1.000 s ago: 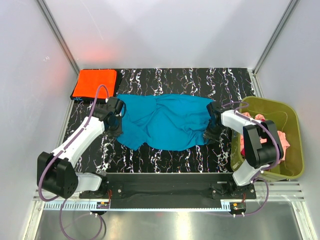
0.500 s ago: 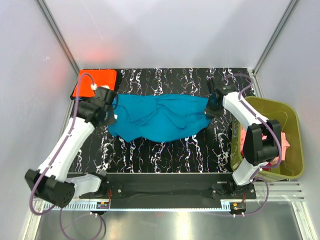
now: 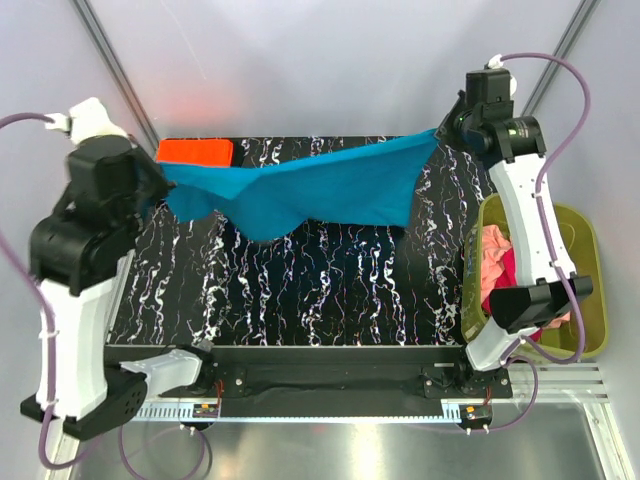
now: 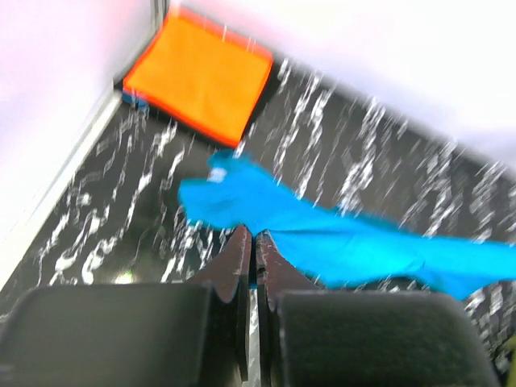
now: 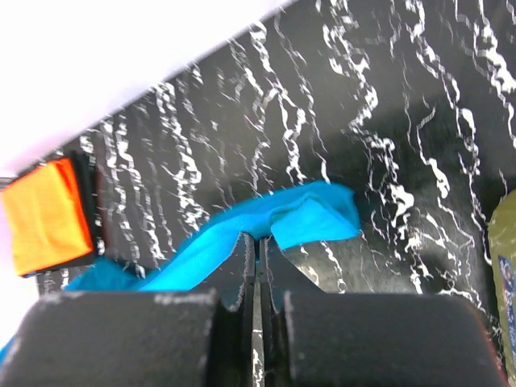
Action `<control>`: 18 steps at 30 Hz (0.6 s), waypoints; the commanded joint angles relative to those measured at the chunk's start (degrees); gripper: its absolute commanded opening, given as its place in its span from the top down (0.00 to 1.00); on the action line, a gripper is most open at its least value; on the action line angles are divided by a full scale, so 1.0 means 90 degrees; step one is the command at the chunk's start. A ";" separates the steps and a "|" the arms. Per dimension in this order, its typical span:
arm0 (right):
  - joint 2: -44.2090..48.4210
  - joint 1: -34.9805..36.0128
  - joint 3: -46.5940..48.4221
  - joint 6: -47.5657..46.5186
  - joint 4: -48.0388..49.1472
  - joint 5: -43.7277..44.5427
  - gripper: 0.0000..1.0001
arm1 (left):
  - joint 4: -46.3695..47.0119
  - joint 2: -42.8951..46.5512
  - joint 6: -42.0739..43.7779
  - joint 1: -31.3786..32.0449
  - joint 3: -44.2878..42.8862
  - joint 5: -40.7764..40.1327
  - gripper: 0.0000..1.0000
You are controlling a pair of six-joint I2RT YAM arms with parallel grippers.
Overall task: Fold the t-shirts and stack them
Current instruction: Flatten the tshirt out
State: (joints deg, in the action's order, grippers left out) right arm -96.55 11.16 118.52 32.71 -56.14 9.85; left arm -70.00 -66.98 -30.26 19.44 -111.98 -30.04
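Note:
The teal-blue t-shirt (image 3: pixel 330 190) hangs stretched in the air across the back of the black marbled table (image 3: pixel 330 290). My left gripper (image 3: pixel 162 183) is shut on its left end, and the fingertips (image 4: pixel 254 235) pinch the cloth (image 4: pixel 347 242). My right gripper (image 3: pixel 443 133) is shut on its right end, where the cloth (image 5: pixel 314 214) bunches at the closed tips (image 5: pixel 258 236). A folded orange t-shirt (image 3: pixel 195 152) lies flat in the far left corner, seen also as the orange t-shirt (image 4: pixel 197 76) in the left wrist view. Pink and red t-shirts (image 3: pixel 497 262) lie crumpled in the bin.
An olive-green plastic bin (image 3: pixel 587 255) stands off the table's right edge, beside the right arm. White walls close in the table at the back and both sides. A black rail with the arm bases runs along the near edge.
Both arms rose and swung outward, lifting the teal-blue t-shirt off the table and pulling it taut. The right gripper closed on its right end.

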 commanded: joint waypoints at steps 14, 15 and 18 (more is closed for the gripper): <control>0.0445 0.0000 0.2738 -0.1426 0.0007 0.0546 1.00 | 0.2571 -0.0165 0.1575 -0.0041 -0.2762 0.0242 1.00; 0.0464 0.0000 0.2797 -0.1476 -0.0002 0.0585 1.00 | 0.2824 -0.0126 0.1566 -0.0041 -0.2782 0.0252 1.00; 0.0737 0.0000 0.2730 -0.1642 0.0085 0.0586 1.00 | 0.3177 0.0069 0.1381 -0.0041 -0.2811 0.0203 1.00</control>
State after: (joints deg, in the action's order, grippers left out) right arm -92.09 11.33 142.28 21.91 -57.25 11.46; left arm -49.34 -67.02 -18.79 19.44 -135.52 -27.70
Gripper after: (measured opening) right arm 0.014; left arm 0.022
